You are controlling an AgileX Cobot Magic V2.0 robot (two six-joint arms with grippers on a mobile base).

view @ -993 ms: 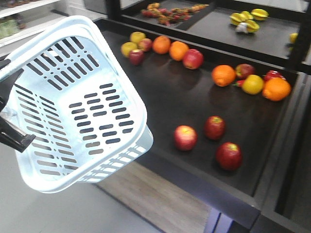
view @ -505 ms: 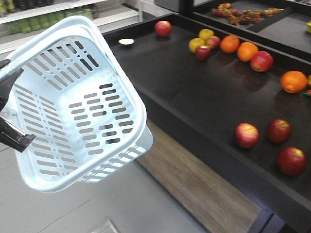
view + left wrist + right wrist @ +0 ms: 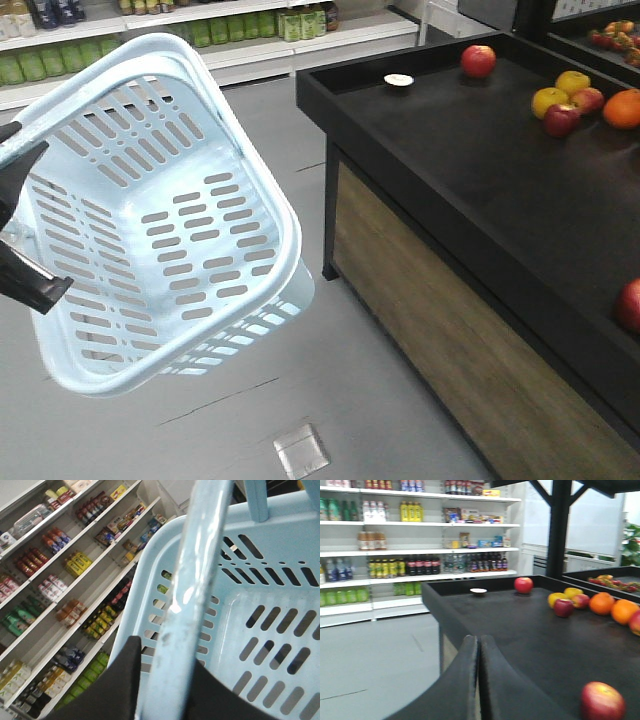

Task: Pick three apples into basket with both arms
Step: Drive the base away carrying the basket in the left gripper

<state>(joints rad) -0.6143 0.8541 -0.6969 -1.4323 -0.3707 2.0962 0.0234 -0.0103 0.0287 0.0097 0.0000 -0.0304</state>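
Note:
The pale blue basket (image 3: 170, 215) hangs tilted at the left, its open mouth facing the camera and nothing inside. My left gripper (image 3: 165, 680) is shut on the basket's swing handle (image 3: 200, 570); its black fingers (image 3: 30, 285) show at the left edge of the front view. My right gripper (image 3: 478, 640) is shut with nothing in it, over the near corner of the black table (image 3: 520, 630). A red apple (image 3: 601, 701) lies on the table to its right, cut off at the front view's edge (image 3: 631, 305). Another red apple (image 3: 478, 60) sits at the table's far end.
A dark-red apple (image 3: 561, 119), yellow apples (image 3: 550, 100) and an orange (image 3: 622, 108) cluster at the table's far right. A small white dish (image 3: 398, 79) lies near the far corner. Shelves of bottles (image 3: 395, 565) line the back wall. A metal plate (image 3: 301, 451) is set in the grey floor.
The view has swung left: the table and fruit slid to the right, two of the near red apples left the frame, and floor and shelves came into view. The basket kept its place.

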